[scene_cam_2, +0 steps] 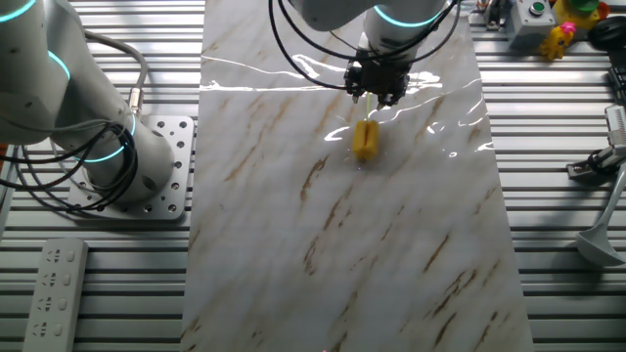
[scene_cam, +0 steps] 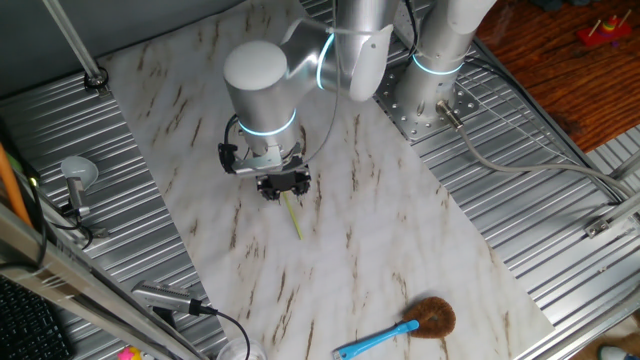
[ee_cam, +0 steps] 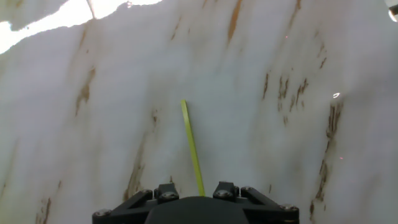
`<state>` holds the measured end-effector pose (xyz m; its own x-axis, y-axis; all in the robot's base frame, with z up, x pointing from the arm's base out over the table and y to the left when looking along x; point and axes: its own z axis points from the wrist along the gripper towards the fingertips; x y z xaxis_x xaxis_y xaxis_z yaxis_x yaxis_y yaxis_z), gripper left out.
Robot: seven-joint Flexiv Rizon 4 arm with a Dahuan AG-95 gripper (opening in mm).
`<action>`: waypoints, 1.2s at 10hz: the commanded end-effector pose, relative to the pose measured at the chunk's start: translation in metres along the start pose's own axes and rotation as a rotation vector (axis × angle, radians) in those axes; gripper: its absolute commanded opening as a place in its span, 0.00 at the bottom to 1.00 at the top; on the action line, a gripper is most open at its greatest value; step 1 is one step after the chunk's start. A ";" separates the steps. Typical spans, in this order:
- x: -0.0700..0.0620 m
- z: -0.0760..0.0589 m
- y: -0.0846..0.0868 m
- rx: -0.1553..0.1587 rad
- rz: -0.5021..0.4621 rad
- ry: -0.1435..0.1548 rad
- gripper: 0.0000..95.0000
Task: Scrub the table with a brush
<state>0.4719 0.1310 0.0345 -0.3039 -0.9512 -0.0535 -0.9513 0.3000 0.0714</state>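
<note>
The brush lies low on the white marble-patterned table [scene_cam_2: 293, 244]. Its yellow bristle head [scene_cam_2: 365, 139] rests on the sheet. Its thin yellow-green handle [scene_cam: 294, 216] sticks out the other side of my gripper [scene_cam: 283, 186] and shows in the hand view [ee_cam: 191, 143]. The gripper [scene_cam_2: 377, 90] stands just above the sheet, over the middle of the handle, and is partly open. The fingertips are hidden in the hand view, and so is the bristle head.
A blue-handled brush with round brown bristles [scene_cam: 415, 322] lies near the sheet's front corner. The arm's base [scene_cam: 425, 95] stands on the ribbed metal beside the sheet. A second arm [scene_cam_2: 68, 108] stands at the left. A remote [scene_cam_2: 54, 288] and small tools [scene_cam: 75, 180] lie on the metal.
</note>
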 end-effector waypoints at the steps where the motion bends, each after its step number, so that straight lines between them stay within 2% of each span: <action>1: -0.004 0.008 -0.002 0.006 -0.001 -0.003 0.40; 5: -0.011 0.017 0.001 0.008 0.003 -0.001 0.40; 7: -0.012 0.021 0.003 0.010 0.009 -0.003 0.00; 9: -0.013 0.022 0.004 0.010 0.007 -0.006 0.00; 12: -0.016 0.019 0.002 0.002 0.018 -0.030 0.00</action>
<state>0.4765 0.1483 0.0173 -0.3242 -0.9421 -0.0854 -0.9453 0.3192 0.0668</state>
